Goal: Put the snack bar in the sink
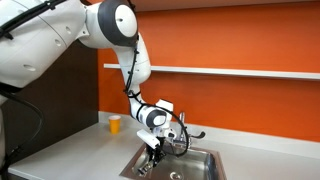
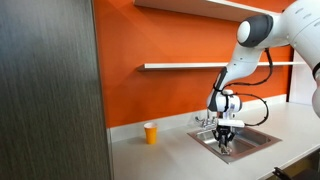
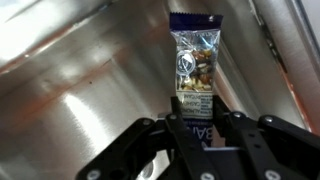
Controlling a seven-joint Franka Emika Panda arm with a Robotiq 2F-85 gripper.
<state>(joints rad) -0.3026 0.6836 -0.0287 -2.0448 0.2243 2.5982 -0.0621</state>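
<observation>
In an exterior view the arm reaches down from the upper left, and its claw (image 1: 152,153) hangs low inside the sink (image 1: 200,166). The sink is a rectangular steel basin set into the pale bench (image 1: 70,150), with the chrome faucet (image 1: 182,133) just right of the wrist. An orange-yellow cup (image 1: 114,124) stands on the bench well left of the basin. The bar is too small to pick out here.

In an exterior view from another angle, the claw (image 2: 225,145) likewise sits within the basin's rim (image 2: 262,140). The cup (image 2: 151,133) is off to the left, before the orange wall.

The wrist view shows the grip. The black fingers (image 3: 178,128) pinch the near end of the snack bar (image 3: 195,65), a flat, crinkly wrapper with dark blue ends and a clear window showing nuts. Behind it lies brushed, streaky steel.

The carry looks all but finished, with the bar held inside the basin. The next move calls for spreading the fingers to drop it, then rising clear of the faucet.
</observation>
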